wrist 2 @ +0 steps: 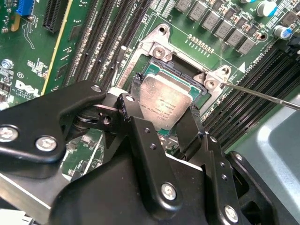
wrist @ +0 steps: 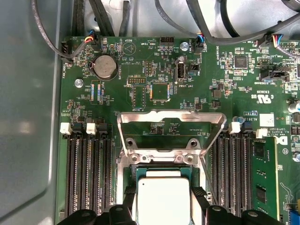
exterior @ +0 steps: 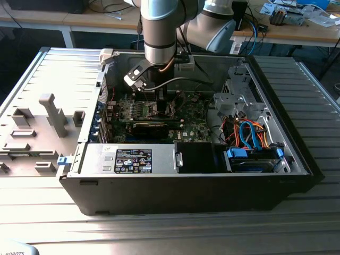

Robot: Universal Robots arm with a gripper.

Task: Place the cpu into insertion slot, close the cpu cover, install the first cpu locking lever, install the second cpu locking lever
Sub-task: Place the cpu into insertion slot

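Inside the open black computer case on the ribbed grey metal bench, my silver-and-blue robot arm reaches straight down to the green circuit board. The black gripper has its two fingers drawn in narrow against opposite edges of the cpu, a small flat square chip with a dull silver-grey metal top. It holds the chip level right over the insertion slot, the small square socket with a dark centre and silvery rim. I read the edge grip as deliberate: it keeps the fingers off the chip's flat top and its underside. It also keeps the chip square to the socket walls so the corners line up. From both wrist views I cannot tell whether the chip is already seated in the socket or sits just above it. The cpu cover, a thin silvery metal frame with a cut-out middle, is swung back on its hinge and lies away from the socket. That leaves the opening free for the fingers to come in from above. One thin steel locking lever angles out from a corner of the socket, unlatched by the look of it, so nothing clamps the cover. By my judgement the first step is in hand; neither the cover nor that lever is closed.
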